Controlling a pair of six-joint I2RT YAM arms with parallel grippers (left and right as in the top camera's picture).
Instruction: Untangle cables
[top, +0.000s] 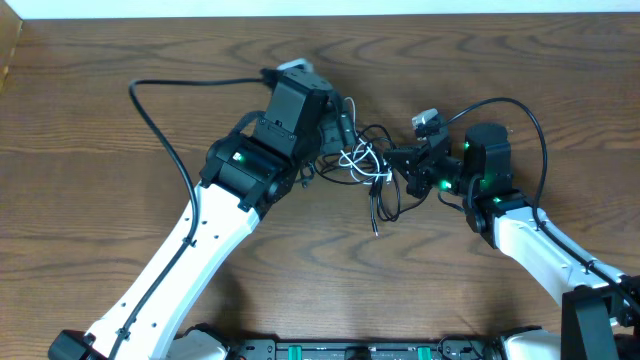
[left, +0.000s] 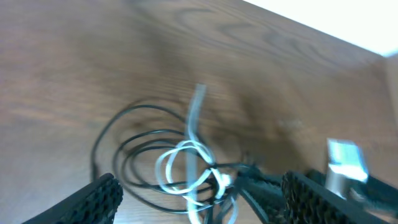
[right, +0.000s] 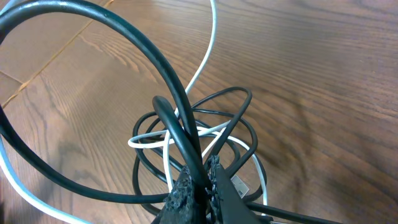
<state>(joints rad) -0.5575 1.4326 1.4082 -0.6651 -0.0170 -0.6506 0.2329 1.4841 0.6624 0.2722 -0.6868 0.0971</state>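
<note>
The right wrist view shows up close the right gripper (right: 198, 186) pinched tight on the black cord (right: 186, 124), with the white cord (right: 212, 31) looping behind. In the left wrist view, the left gripper (left: 200, 190) gapes wide above the tangle (top: 365, 160). Overhead, both arms meet mid-table (top: 100, 80).

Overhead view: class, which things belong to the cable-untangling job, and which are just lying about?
Job: black cord, white cord, left end effector, right end effector.
Lying about: thick arm wires, wooden table.
</note>
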